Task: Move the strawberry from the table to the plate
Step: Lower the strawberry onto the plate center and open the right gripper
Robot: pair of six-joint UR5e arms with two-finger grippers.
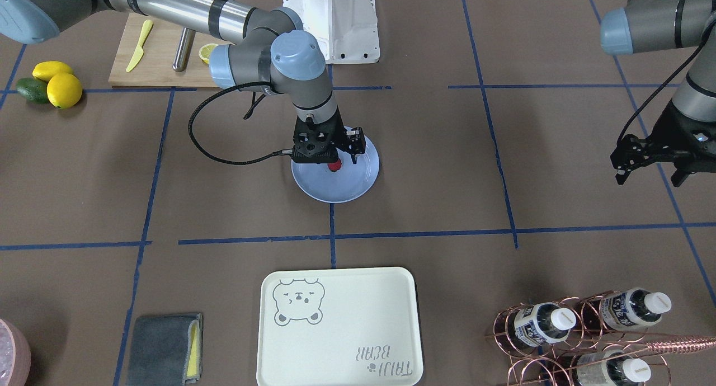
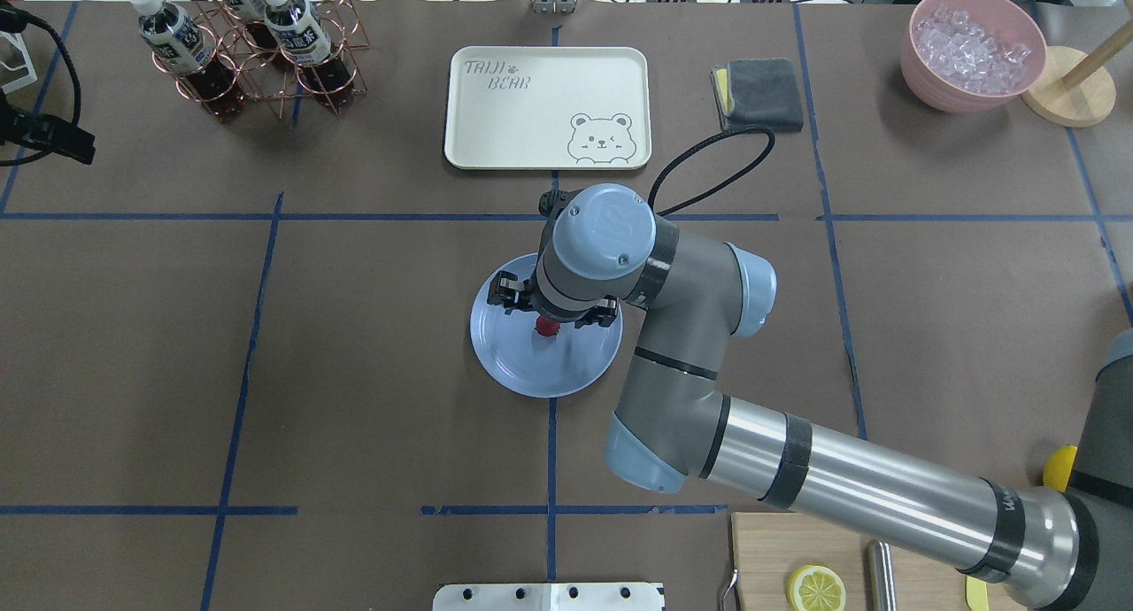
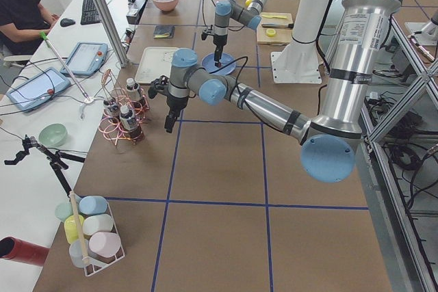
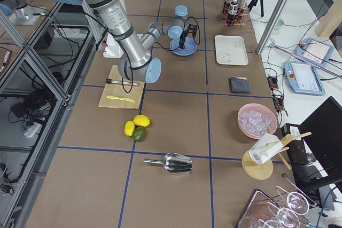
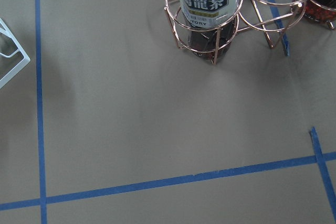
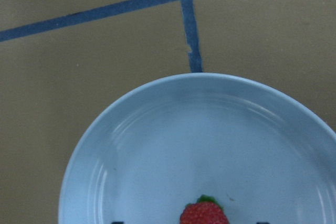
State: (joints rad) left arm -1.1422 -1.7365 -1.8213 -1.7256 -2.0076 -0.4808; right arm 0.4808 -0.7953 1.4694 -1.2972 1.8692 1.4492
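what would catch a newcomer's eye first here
The right gripper hangs open over the light-blue plate at mid-table, a small red strawberry on the plate just below it. The cream bear tray lies on the operators' side of the plate, and the left gripper hangs open off to the side, by the copper bottle rack.

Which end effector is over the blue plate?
The right end effector, directly above the plate; the left end effector hangs far off, near the bottles.
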